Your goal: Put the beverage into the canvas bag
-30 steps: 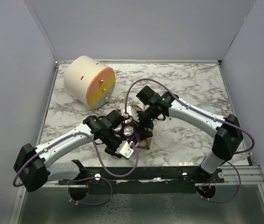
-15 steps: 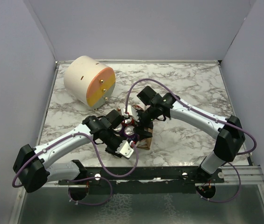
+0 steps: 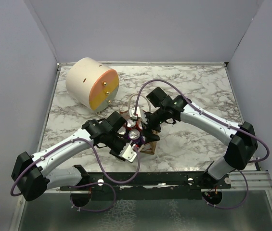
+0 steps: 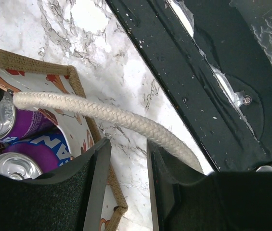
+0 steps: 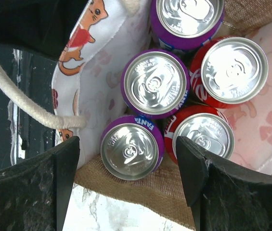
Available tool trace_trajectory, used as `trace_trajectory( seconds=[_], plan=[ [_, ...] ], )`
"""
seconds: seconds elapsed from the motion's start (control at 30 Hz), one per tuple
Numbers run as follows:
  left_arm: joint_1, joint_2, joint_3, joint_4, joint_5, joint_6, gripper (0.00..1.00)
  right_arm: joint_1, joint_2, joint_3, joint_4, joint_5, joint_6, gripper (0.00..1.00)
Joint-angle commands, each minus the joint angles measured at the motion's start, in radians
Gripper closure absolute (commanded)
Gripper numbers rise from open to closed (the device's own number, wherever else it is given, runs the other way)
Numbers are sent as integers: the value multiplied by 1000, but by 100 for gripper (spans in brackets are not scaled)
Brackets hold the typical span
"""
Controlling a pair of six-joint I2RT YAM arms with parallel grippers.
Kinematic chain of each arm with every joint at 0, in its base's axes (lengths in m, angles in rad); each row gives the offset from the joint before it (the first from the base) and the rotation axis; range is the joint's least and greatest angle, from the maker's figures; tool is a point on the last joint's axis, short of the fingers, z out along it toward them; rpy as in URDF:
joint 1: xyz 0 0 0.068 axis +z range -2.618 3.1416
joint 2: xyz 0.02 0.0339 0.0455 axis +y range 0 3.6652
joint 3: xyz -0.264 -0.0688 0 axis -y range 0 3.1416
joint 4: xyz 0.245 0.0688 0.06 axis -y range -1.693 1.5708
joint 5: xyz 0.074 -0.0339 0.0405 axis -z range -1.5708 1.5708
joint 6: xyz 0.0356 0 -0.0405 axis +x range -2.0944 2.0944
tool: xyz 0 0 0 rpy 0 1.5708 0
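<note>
The canvas bag stands at the near middle of the table and holds several purple and red beverage cans. In the right wrist view the bag's burlap rim and its cat-printed white lining surround the cans. My right gripper is open wide just above a purple Fanta can, touching nothing; it shows from above too. My left gripper sits at the bag's near corner, jaws slightly apart with nothing between. A cream rope handle drapes over one fingertip.
A large cream-and-orange cylinder lies at the far left. The black front rail runs close beside the bag. Grey walls close in the table on three sides. Purple cables loop off both arms.
Both arms have shifted slightly around the bag; the right gripper has drawn a little up and right. The cans in the bag have not moved.
</note>
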Motion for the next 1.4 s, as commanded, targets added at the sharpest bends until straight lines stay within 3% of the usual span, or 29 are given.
trace_trajectory(
  seconds=[0.0,0.53,0.93,1.1,1.37],
  plan=[
    [16,-32,5,7,68,29,61,-16,-42,-28,41,-6,-27,21],
    [92,-39,49,-14,95,-8,57,-90,-104,37,91,-90,20,22],
    [173,-42,146,31,43,-187,48,-149,-233,-9,156,-3,97,22],
    [219,-43,173,96,-47,-300,44,-229,-285,-36,184,1,129,21],
    [277,-54,191,209,-201,-450,42,-456,-421,-126,242,4,178,19]
  ],
)
